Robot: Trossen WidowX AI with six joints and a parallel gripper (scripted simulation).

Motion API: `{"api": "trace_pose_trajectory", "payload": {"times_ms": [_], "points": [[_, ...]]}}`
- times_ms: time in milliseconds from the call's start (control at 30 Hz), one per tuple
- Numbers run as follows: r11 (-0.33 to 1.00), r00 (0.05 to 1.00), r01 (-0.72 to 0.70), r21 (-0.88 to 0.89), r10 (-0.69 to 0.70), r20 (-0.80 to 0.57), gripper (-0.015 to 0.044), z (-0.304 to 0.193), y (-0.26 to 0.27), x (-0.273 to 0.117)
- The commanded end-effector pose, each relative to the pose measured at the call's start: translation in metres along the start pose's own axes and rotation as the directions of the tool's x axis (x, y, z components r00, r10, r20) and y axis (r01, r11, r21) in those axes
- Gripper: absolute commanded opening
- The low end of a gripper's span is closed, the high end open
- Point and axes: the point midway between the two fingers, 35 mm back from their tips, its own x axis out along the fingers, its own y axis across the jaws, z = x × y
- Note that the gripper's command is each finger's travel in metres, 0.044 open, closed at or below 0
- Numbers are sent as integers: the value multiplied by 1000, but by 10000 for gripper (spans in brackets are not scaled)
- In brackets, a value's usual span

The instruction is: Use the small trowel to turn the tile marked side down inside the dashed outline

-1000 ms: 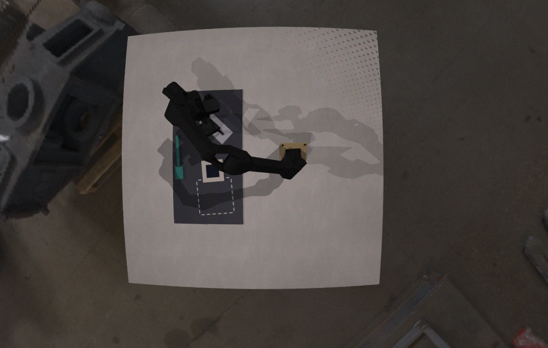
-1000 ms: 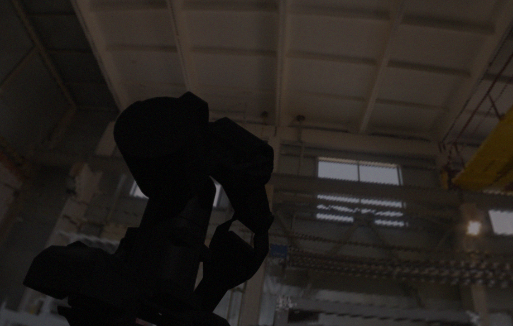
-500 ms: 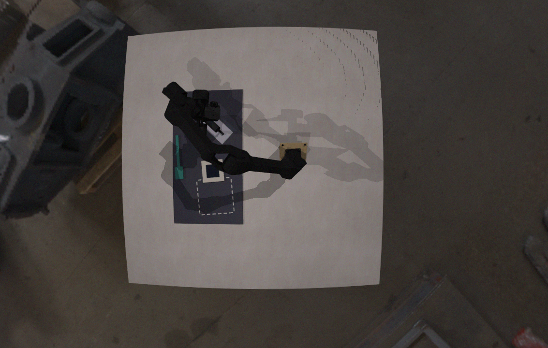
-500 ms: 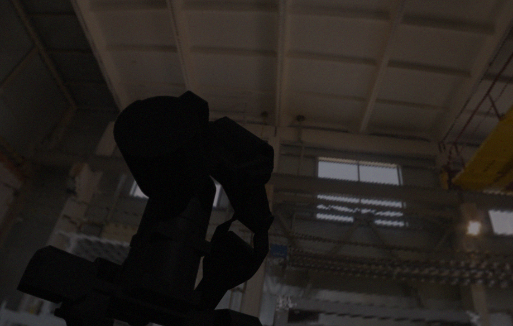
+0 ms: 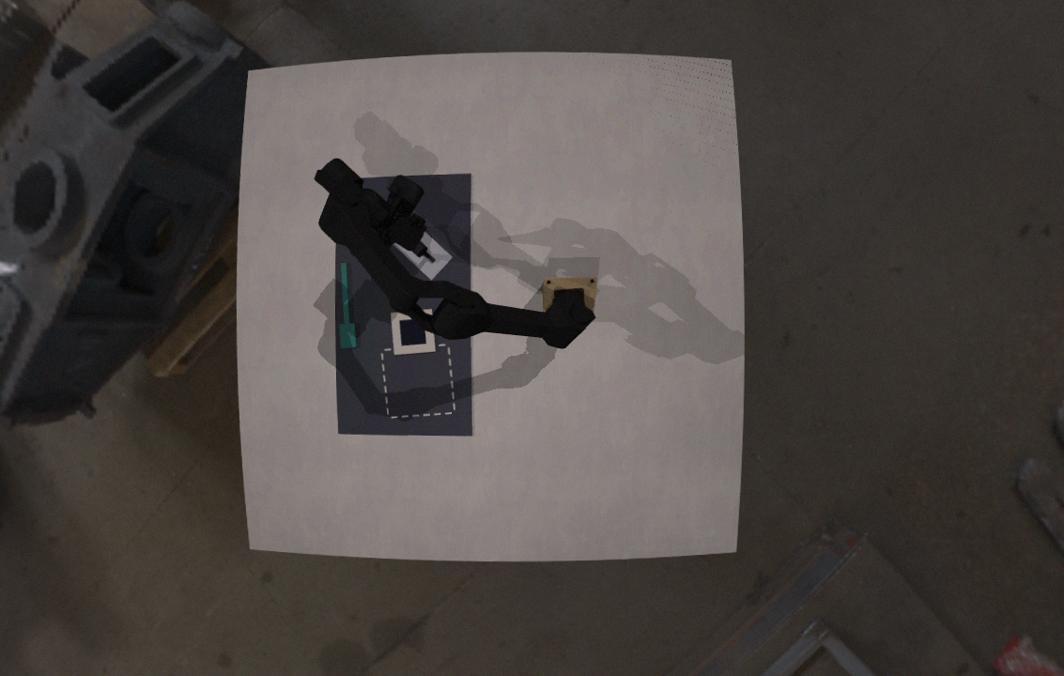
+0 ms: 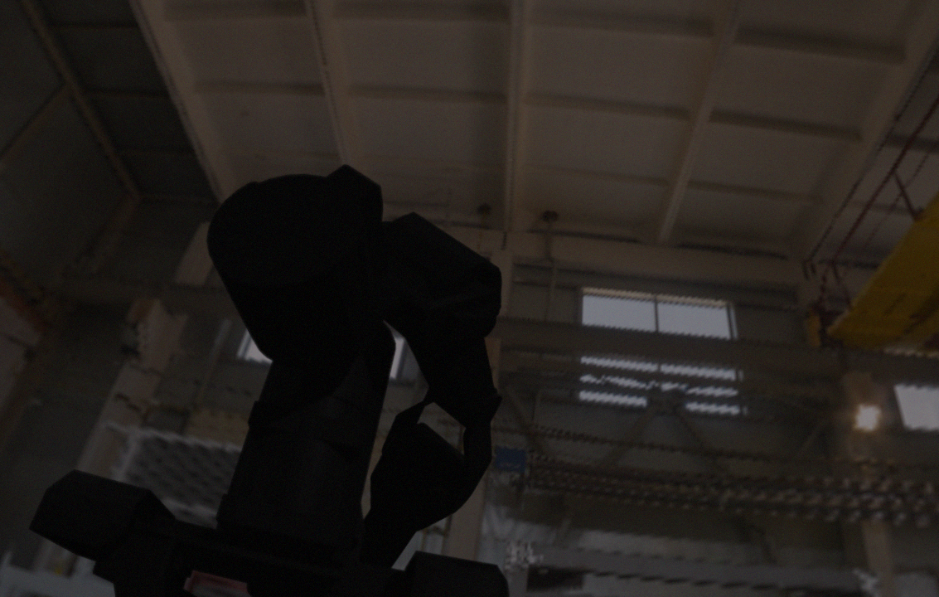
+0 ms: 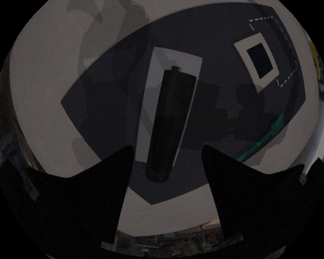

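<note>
A trowel [image 5: 438, 268] [image 7: 171, 119] with a thick black handle above a pale grey rectangular blade lies on the dark mat [image 5: 362, 420] [image 7: 97, 133]. My gripper [image 7: 168, 151] is open above the trowel, its fingertips on either side of the handle's near end in the wrist view, with nothing held. The pale tile [image 5: 412, 332] [image 7: 260, 61] lies flat, its dark square mark facing up. The tile's edge slightly overlaps the top of the dashed outline [image 5: 452, 411] in the top view. The arm hides part of the tile and trowel there. The exterior view shows the dark arm against the hall, not the mat or tools.
A teal tool [image 5: 346, 335] [image 7: 276, 125] with a thin handle and square blade lies along the mat's left edge in the top view. The arm's base sits on a tan plate [image 5: 547, 288] right of the mat, on the pale table [image 5: 603, 470]. The arm reaches over the mat.
</note>
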Motion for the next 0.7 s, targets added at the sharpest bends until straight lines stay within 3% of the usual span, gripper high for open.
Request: {"api": "trace_pose_trajectory", "payload": {"times_ms": [0, 333, 667], "points": [[994, 1000, -1, 109, 1, 3, 270, 0, 0, 1], [998, 1000, 5, 68, -5, 2, 300, 0, 0, -10], [962, 996, 92, -256, -90, 20, 300, 6, 4, -2]]}}
